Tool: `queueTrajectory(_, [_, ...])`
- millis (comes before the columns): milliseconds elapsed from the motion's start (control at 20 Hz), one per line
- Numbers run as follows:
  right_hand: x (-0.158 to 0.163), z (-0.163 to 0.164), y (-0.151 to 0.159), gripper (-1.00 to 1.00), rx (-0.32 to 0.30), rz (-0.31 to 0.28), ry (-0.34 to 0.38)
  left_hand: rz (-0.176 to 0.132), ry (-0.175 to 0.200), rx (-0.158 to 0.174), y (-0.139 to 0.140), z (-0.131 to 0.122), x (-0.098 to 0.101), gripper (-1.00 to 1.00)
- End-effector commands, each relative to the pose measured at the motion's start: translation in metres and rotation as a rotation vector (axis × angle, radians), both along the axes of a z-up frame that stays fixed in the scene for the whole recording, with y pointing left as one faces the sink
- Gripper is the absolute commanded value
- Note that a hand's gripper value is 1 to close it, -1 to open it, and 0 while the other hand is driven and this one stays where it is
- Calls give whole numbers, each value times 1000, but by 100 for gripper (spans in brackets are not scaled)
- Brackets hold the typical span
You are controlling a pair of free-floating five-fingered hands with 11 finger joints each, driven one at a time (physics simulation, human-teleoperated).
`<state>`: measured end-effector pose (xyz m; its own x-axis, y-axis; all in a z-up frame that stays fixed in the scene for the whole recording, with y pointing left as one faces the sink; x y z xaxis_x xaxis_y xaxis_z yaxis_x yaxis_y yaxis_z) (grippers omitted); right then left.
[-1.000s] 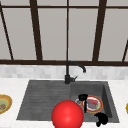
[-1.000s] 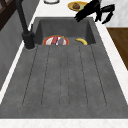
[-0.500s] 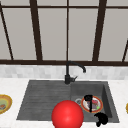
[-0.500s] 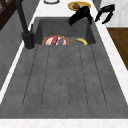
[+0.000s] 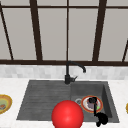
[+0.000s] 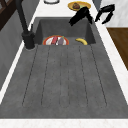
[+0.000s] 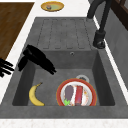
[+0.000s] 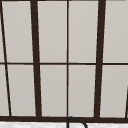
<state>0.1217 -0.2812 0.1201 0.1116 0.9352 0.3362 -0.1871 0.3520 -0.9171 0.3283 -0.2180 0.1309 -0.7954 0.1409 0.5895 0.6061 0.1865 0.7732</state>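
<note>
My left hand hangs over the sink basin's front right part, its fingers straight and pointing down toward the back. It holds nothing; in the left side view the left hand is above the basin, and the right side view puts the left hand by the front wall. Below it lie a banana and a red-rimmed plate with food. My right hand floats open over the counter's front edge, holding nothing.
A black faucet stands behind the sink. A ribbed drainboard forms the sink's left half. Yellow dishes sit on the left counter and right counter. A big red ball shows at the sink's front.
My left hand has drawn closer to the right hand and dropped lower over the basin. The right hand has stayed in place.
</note>
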Motion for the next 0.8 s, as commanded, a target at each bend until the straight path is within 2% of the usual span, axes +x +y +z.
queueTrajectory(0, [0, 0, 0, 0, 0, 0, 0, -31, 123, 40, 0, -3, 4, -100])
queueTrajectory(50, [0, 0, 0, 0, 0, 0, 0, -15, 146, 23, 2, -7, 15, -100])
queueTrajectory(100, [0, 0, 0, 0, 0, 0, 0, -17, 161, 10, 4, -10, 22, -100])
queueTrajectory(300, [0, 0, 0, 0, 0, 0, 0, -33, 231, 12, 10, -20, 43, -100])
queueTrajectory(650, [0, 0, 0, 0, 0, 0, 0, -62, 363, 8, 20, -36, 70, -100])
queueTrajectory(750, [0, 0, 0, 0, 0, 0, 0, -69, 377, 23, 15, -44, 79, -100])
